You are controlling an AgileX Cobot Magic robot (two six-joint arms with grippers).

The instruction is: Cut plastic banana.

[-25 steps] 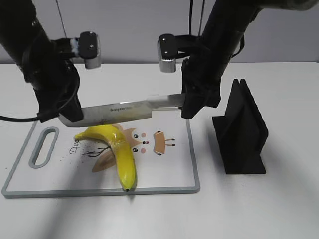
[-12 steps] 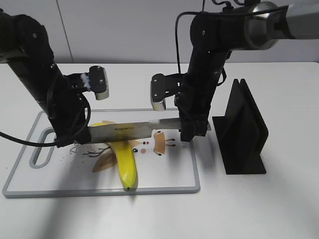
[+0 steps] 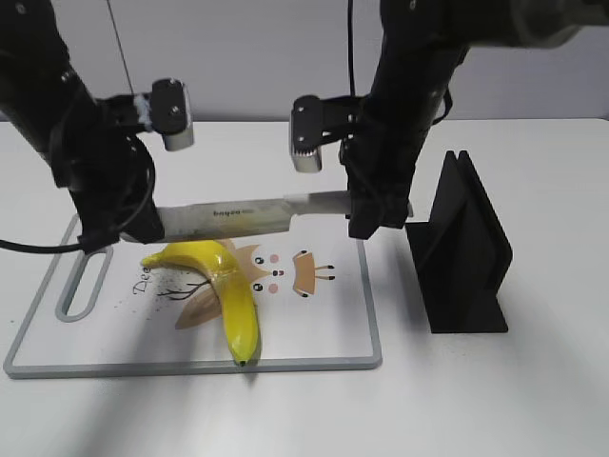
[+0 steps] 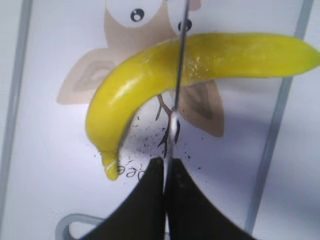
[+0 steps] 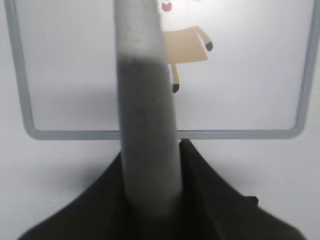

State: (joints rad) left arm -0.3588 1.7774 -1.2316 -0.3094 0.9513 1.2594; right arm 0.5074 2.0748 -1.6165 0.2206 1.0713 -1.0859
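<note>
The plastic banana (image 3: 228, 290) lies curved on the white cutting board (image 3: 324, 324), whole; it also shows in the left wrist view (image 4: 145, 85). A knife (image 3: 238, 217) hangs level above the banana, clear of it. My left gripper (image 3: 143, 227) is shut on the blade's tip end (image 4: 174, 125). My right gripper (image 3: 366, 221) is shut on the knife's grey handle (image 5: 145, 110) at the board's right edge. In the left wrist view my left gripper (image 4: 166, 167) pinches the thin blade, which crosses over the banana's middle.
A black knife stand (image 3: 461, 252) stands on the white table right of the board. The board has a handle slot (image 3: 84, 281) at its left end and cartoon animal prints. The board's grey rim (image 5: 165, 134) shows in the right wrist view.
Both arms dropped the knife onto the banana half a second ago, then lifted it back above the banana. The banana has not visibly changed.
</note>
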